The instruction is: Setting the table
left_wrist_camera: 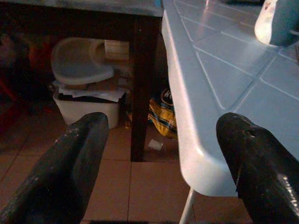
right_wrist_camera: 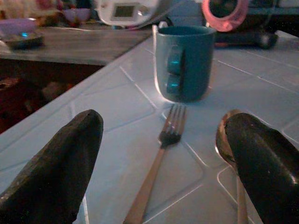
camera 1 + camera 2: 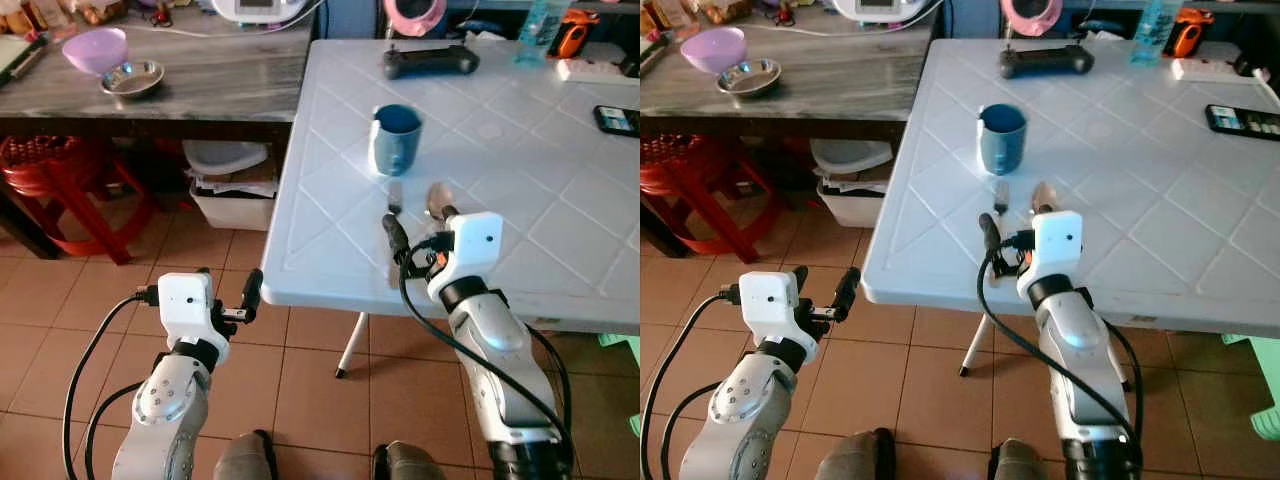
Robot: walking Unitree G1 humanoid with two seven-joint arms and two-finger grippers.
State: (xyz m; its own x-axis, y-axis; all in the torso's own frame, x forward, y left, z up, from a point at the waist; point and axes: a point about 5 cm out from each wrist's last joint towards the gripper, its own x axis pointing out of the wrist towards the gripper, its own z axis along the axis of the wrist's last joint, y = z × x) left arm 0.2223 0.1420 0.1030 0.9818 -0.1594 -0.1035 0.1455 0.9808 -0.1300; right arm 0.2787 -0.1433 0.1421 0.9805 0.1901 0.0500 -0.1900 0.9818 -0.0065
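Observation:
A blue mug stands on the white plastic table, handle towards me. Just in front of it a fork and a spoon lie side by side, pointing at the mug. My right gripper hovers low over their near ends, open, with one finger on each side of the fork; its black fingers hold nothing. My left gripper hangs open in the air off the table's near left corner, above its edge, over the tiled floor.
A grey wooden table at the back left carries a purple bowl and a metal bowl. A black controller and a phone lie farther on the white table. A red stool and a white bin stand beneath.

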